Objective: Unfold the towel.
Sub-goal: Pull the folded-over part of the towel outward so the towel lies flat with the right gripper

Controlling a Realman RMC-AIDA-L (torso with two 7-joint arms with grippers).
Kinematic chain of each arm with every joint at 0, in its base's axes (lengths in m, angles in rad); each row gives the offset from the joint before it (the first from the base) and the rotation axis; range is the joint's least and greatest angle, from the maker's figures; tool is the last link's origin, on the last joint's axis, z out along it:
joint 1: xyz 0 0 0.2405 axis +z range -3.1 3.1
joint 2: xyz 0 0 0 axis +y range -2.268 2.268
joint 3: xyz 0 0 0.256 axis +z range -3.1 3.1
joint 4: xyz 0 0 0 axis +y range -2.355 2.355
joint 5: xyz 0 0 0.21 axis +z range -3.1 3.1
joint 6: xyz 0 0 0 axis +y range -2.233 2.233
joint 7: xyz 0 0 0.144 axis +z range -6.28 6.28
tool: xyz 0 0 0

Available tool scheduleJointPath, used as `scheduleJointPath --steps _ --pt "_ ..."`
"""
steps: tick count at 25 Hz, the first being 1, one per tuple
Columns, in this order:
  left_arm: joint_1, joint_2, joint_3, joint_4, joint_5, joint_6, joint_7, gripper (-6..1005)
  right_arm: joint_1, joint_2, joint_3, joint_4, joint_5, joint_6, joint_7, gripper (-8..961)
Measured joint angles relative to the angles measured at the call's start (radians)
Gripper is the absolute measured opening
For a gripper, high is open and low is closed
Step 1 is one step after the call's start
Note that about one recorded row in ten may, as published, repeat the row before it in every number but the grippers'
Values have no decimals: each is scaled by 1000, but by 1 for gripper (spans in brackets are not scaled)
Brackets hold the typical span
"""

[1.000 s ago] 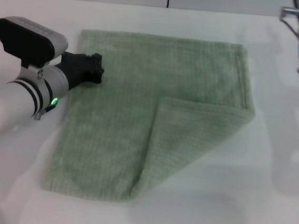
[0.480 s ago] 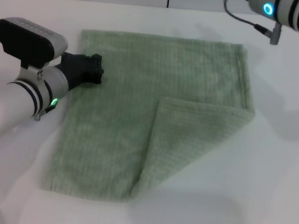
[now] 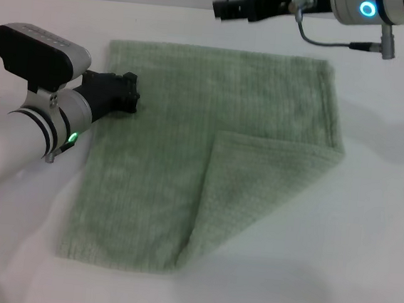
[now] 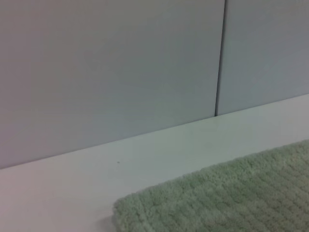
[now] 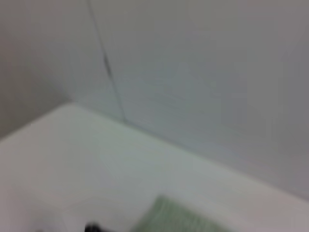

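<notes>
A: Towel [image 3: 208, 159] lies flat on the white table [image 3: 365, 246], one corner doubled over onto it. That flap sits near-side and well off from my right gripper [image 3: 226, 9], which hangs above the towel's far edge. Its fold runs diagonally.

B: Left gripper [image 3: 125, 94]?

A: Resting on the towel's left edge; finger state I cannot tell, either arm. Versus a second ago: right arm has swung in across the far edge; towel unchanged.

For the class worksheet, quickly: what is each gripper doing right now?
Left gripper: on the towel near its far left corner; fingers cannot be told.
Right gripper: above the towel's far edge, holding nothing; fingers cannot be told.
</notes>
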State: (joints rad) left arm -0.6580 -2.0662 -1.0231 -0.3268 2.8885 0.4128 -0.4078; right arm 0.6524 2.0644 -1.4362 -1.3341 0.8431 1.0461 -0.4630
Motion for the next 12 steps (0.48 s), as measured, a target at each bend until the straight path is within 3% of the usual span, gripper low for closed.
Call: scheduleJointPath --steps 4,12 --pt "1 0 0 0 0 0 0 33 64 -2 17 85 -43 118 -30 711" --pt "3 0 0 0 0 0 0 37 156 6 18 292 -60 173 -122 711"
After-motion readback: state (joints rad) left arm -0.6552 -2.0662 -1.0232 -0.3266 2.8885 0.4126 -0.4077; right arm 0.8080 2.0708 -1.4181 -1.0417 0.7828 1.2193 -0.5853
